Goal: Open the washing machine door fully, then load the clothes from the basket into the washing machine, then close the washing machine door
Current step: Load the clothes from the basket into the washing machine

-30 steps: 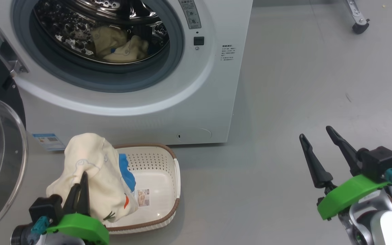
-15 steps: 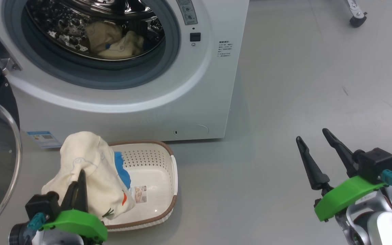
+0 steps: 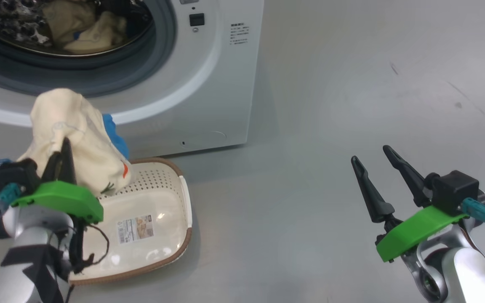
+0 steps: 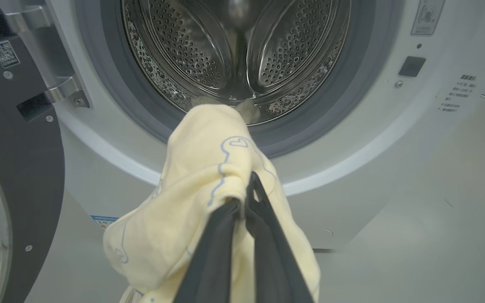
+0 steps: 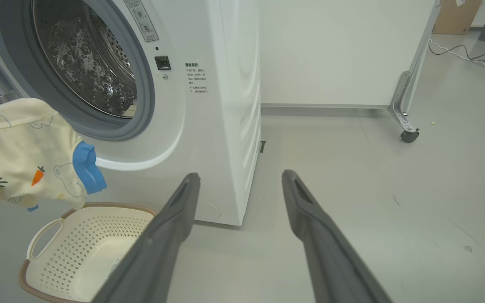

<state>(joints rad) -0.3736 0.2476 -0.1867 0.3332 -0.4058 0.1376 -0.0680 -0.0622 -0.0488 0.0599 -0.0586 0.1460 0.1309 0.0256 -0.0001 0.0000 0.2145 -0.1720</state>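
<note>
"Clothes (image 3: 84, 29) lie low in the drum (image 4: 234, 54) of the washing machine (image 3: 225, 84). Where is the next one?"

"A cream garment (image 3: 78, 122) with a blue cuff hangs from the left claw (image 3: 63, 145). It's above the basket (image 3: 185, 210), in front of the machine, low against its round opening. The two fingers are pinched tight on a bunched fold of it."

"How will it carry?"

"Light and limp, I'd say. It drapes down both sides of the fingers, so it should swing and trail. It's neither fragile nor slippery, and a firm pinch ought to keep it."

"Any risk?"

"The hanging tail could catch on the grey rubber ring (image 4: 310, 130) or drop outside. I'd lift it over the lip and go well into the drum before letting go."

"Would another hold be better?"

"A bunch near the middle, as here, keeps the tails short. A corner hold would leave more dangling."

"And the right claw (image 3: 370, 153)?"

"Spread wide, holding nothing, over the floor (image 3: 310, 189), well to the right of the machine."

"The door (image 4: 19, 176)?"

"Swung open at the left, clear of the way in."
</note>
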